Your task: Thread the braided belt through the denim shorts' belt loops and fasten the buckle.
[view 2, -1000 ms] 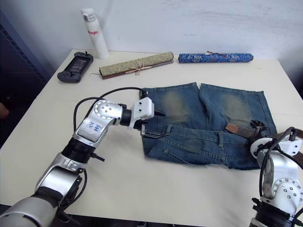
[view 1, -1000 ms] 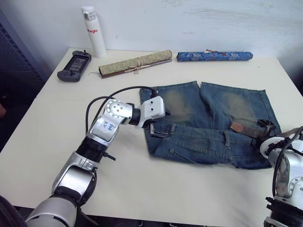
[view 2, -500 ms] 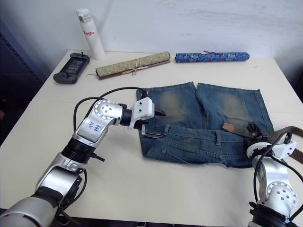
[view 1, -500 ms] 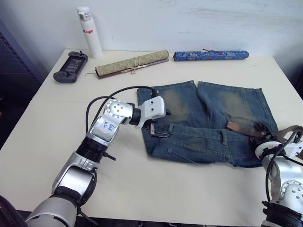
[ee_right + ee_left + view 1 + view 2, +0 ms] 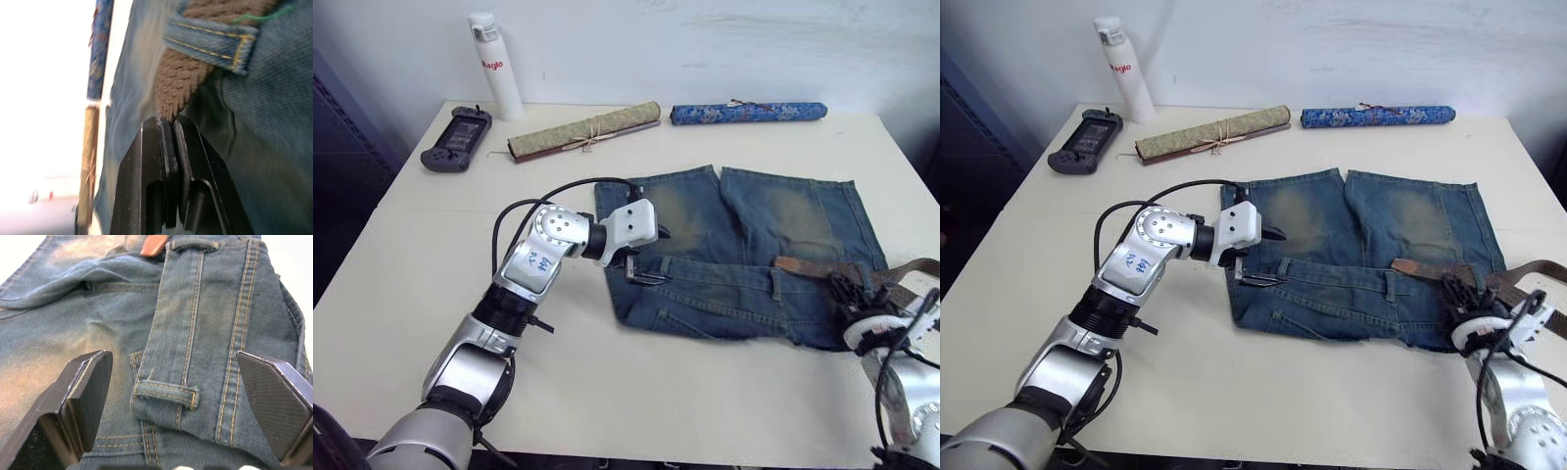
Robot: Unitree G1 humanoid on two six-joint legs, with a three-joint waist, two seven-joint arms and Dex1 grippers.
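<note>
The denim shorts (image 5: 744, 240) lie flat at the table's middle right, with the waistband toward me. My left gripper (image 5: 644, 272) hovers open over the waistband's left end, its fingers (image 5: 85, 399) standing on either side of a belt loop (image 5: 166, 394). The braided belt (image 5: 813, 265) lies along the right part of the waistband and trails off past the shorts' right edge. Its tapered tip (image 5: 154, 244) points left. The belt passes under another belt loop (image 5: 210, 41). My right gripper (image 5: 171, 122) is shut on the belt just past that loop. The buckle is out of view.
At the back of the table (image 5: 440, 255) lie a tan rolled mat (image 5: 585, 129), a blue patterned roll (image 5: 749, 113), a white bottle (image 5: 492, 64) and a dark handheld console (image 5: 455, 140). A black cable (image 5: 538, 201) arcs over my left forearm.
My right gripper has closed from wide open onto the belt, and more of the strap now shows beyond the shorts' right edge. The camera has shifted slightly. The left gripper has stayed put.
</note>
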